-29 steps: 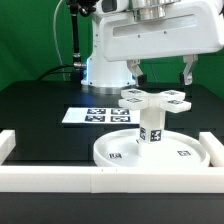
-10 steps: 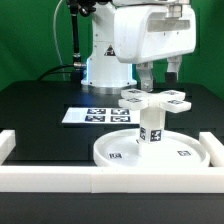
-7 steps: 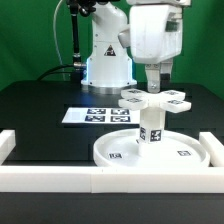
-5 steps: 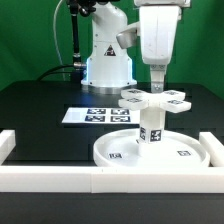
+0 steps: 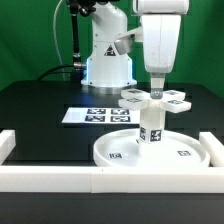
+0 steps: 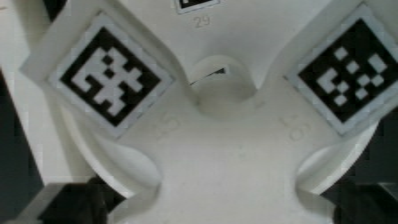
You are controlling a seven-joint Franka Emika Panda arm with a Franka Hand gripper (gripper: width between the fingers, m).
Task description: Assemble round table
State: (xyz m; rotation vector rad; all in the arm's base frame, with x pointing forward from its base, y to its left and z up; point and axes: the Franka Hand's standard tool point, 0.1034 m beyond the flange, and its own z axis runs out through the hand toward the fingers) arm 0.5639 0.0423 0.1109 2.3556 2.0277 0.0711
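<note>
The large round disc (image 5: 112,152) lies on the black table at the front. The short leg (image 5: 150,128) stands upright on it, and the cross-shaped base (image 5: 135,97) sits on top of the leg. My gripper (image 5: 157,92) hangs straight down over the middle of the cross base, turned edge-on, fingertips at the level of its arms. In the wrist view the cross base (image 6: 222,150) fills the picture, with a tag on either side. The fingers show no grip on it and I read the jaws as open.
The marker board (image 5: 92,115) lies flat behind the disc on the exterior view's left. White border rails (image 5: 55,180) run along the front and both sides. The arm's white pedestal (image 5: 105,68) stands at the back.
The wrist has turned about a third of a turn, from fingers spread side by side to edge-on, and has come down over the cross base. The table parts have not moved.
</note>
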